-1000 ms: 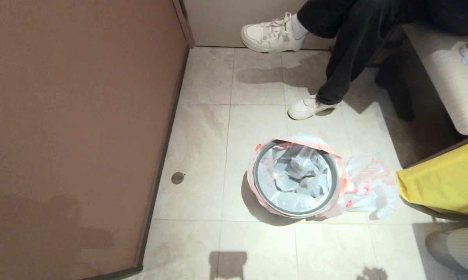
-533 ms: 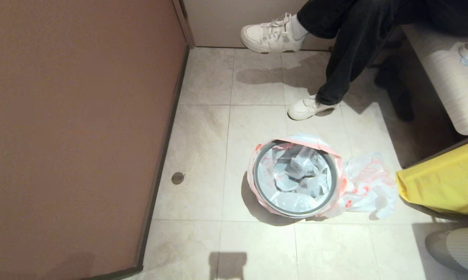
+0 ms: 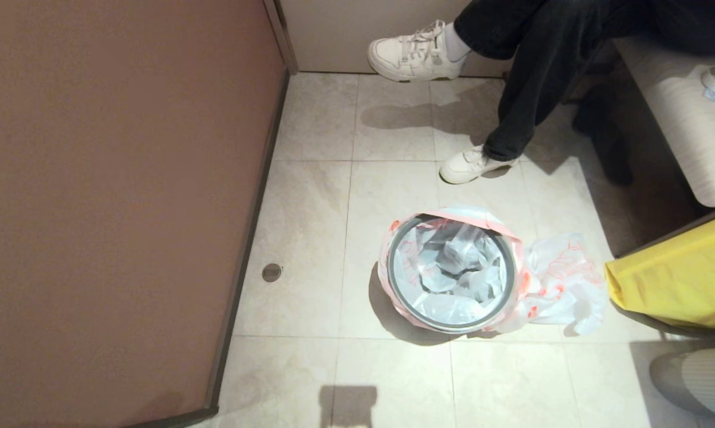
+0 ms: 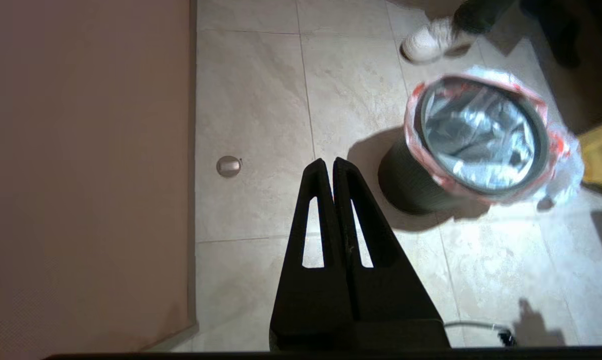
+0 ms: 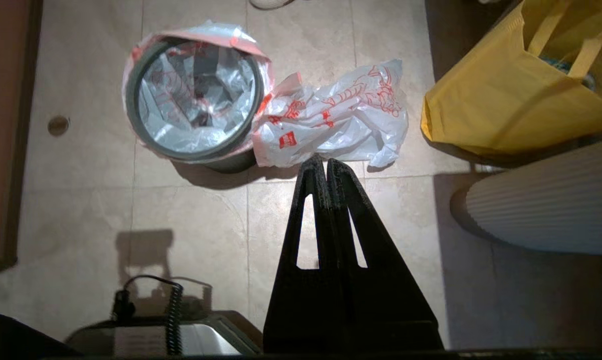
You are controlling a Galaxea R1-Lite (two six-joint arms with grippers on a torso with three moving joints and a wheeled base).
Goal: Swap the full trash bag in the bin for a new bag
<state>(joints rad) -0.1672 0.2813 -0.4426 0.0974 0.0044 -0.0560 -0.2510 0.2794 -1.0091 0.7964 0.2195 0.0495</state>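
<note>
The bin (image 3: 389,274) (image 4: 406,185) (image 5: 130,97) stands on the tiled floor, a small dark tub with a grey hoop. A translucent bag (image 3: 452,270) (image 4: 481,130) (image 5: 195,85) with a pink edge lines it, and inside I see only crumpled film. A second like bag (image 3: 562,279) (image 5: 341,115) with red print lies crumpled on the floor against the bin's right side. I cannot tell which is the full trash bag and which the new bag. My left gripper (image 4: 331,162) hangs shut and empty left of the bin. My right gripper (image 5: 326,162) is shut and empty, high above the floor bag's near edge.
A brown wall panel (image 3: 125,208) runs along the left, with a floor drain (image 3: 271,272) beside it. A seated person's legs and white shoes (image 3: 470,165) are just behind the bin. A yellow bag (image 3: 678,279) and a ribbed white object (image 3: 702,380) stand at the right.
A faint shadow on the lower left wall and a small one on the floor at the bottom right have faded away. The bin and both bags have not moved.
</note>
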